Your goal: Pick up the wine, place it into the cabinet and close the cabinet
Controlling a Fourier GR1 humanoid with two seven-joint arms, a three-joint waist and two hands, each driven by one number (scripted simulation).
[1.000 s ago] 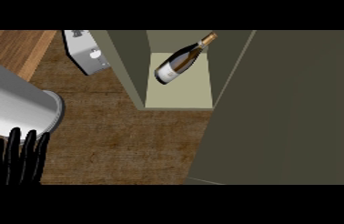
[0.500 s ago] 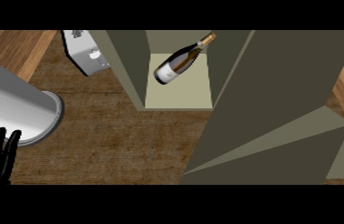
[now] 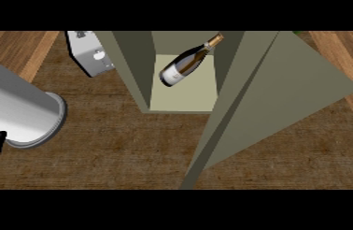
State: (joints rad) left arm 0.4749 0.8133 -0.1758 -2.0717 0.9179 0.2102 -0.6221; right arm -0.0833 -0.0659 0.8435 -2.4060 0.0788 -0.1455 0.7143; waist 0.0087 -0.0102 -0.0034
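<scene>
The wine bottle (image 3: 183, 68) lies tilted inside the olive cabinet (image 3: 134, 70), on its pale floor, with the gold-foil neck pointing to the upper right. Nothing touches the bottle. The cabinet door (image 3: 276, 98) stands part open to the right of the opening, and its edge runs down towards the view's lower middle. A grey-white cylinder stands at the far left. Only a black sliver of the left hand (image 3: 2, 141) shows at the left edge. My right hand is out of sight.
A grey-white appliance (image 3: 89, 53) stands at the back left, beside the cabinet's left wall. The dark wooden counter (image 3: 117, 154) stretches in front of the cabinet and shows again beyond the door at the lower right (image 3: 296, 159).
The cabinet door has swung and now takes up less of the right side, uncovering counter there. My left hand has slid almost out of the view at the left. The bottle has not moved.
</scene>
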